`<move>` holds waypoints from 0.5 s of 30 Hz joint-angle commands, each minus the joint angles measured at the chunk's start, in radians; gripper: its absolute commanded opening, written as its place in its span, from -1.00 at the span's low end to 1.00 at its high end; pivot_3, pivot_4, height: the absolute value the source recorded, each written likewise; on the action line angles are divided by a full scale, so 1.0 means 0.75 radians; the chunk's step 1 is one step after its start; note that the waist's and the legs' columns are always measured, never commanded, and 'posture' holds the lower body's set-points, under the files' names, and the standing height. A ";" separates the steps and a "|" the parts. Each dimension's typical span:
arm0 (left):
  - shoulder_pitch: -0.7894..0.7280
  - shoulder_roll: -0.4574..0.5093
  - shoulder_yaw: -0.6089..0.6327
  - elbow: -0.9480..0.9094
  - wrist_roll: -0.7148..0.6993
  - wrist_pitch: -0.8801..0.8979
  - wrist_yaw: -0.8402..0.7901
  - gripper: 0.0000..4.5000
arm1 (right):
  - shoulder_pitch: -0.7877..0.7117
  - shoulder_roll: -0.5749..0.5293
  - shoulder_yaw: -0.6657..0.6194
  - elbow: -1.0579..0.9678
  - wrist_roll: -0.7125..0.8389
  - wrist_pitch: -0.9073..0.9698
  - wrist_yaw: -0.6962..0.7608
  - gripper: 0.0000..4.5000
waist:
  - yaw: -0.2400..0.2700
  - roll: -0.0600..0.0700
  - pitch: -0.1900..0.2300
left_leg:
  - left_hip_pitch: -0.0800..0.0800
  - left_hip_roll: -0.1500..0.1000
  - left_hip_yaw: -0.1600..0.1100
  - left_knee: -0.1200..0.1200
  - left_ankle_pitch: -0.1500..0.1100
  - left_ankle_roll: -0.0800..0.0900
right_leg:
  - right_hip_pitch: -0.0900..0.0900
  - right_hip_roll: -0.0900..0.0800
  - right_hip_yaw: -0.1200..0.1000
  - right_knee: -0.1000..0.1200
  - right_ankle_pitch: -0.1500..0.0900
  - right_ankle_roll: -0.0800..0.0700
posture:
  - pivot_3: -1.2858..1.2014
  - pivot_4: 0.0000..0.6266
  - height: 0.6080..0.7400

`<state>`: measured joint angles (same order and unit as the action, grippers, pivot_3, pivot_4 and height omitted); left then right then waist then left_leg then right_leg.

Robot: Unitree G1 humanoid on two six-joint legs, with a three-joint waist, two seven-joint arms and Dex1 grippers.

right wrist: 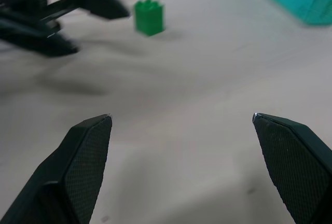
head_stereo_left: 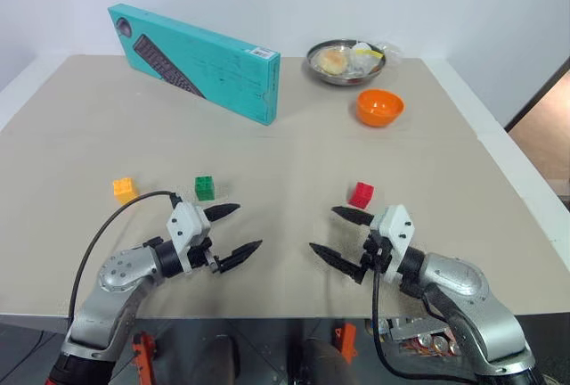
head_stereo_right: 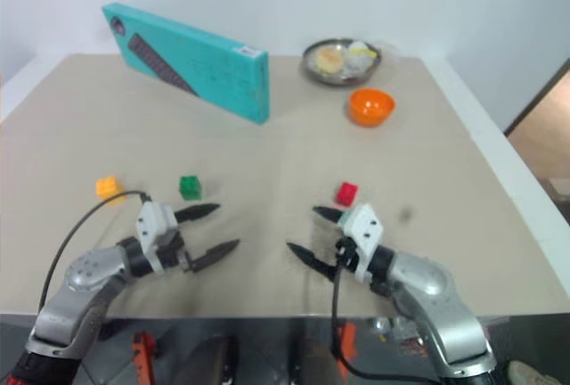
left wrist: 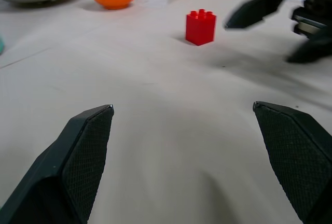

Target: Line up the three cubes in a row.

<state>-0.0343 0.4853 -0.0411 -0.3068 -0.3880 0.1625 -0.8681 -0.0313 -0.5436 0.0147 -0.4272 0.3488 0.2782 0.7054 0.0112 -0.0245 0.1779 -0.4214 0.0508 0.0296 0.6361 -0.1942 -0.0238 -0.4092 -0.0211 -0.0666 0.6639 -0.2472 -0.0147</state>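
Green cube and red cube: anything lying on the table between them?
Nothing: bare table runs from the green cube to the red cube in the left eye view.

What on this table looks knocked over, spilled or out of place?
Nothing stands out. The small yellow-orange, green and red studded plastic cubes sit upright and apart on the beige table, not yet in one tidy row. Nothing looks spilled or damaged.

You have a matt, smooth beige table (head_stereo_left: 267, 149). The red cube (left wrist: 201, 26) is glossy studded plastic, the orange bowl (head_stereo_left: 379, 106) shiny plastic, the far dish (head_stereo_left: 346, 62) polished metal, and the fingertips (left wrist: 85, 151) finely textured black.
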 commanded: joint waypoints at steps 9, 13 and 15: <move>-0.042 0.010 -0.046 -0.065 -0.029 -0.009 -0.060 0.98 | -0.372 -0.100 -0.108 0.481 -0.061 -0.068 0.069 1.00 | -0.001 0.000 0.000 | 0.000 -0.003 0.007 0.000 0.001 0.001 | 0.000 0.002 0.012 0.000 0.001 0.001 | 0.03 -0.52 1.00; -0.024 0.010 -0.053 -0.080 -0.027 -0.015 -0.058 0.98 | -0.438 -0.123 -0.093 0.618 -0.075 -0.067 0.138 1.00 | -0.003 0.000 0.000 | 0.001 -0.002 0.010 0.000 -0.001 0.004 | -0.001 0.003 0.015 0.000 0.001 0.002 | 0.03 -0.52 1.00; -0.018 0.010 -0.052 -0.086 -0.027 -0.014 -0.053 0.98 | -0.453 -0.131 -0.088 0.651 -0.084 -0.068 0.162 1.00 | -0.003 0.000 0.000 | 0.001 -0.002 0.011 0.000 -0.001 0.004 | -0.001 0.003 0.016 0.000 0.001 0.002 | 0.03 -0.52 1.00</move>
<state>-0.0505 0.4902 -0.0810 -0.3289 -0.3996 0.1621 -0.9085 -0.3504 -0.6279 -0.0444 0.0634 0.2877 0.2427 0.8085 0.0090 -0.0245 0.1778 -0.4205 0.0492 0.0380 0.6361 -0.1951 -0.0208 -0.4099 -0.0187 -0.0543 0.6642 -0.2465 -0.0128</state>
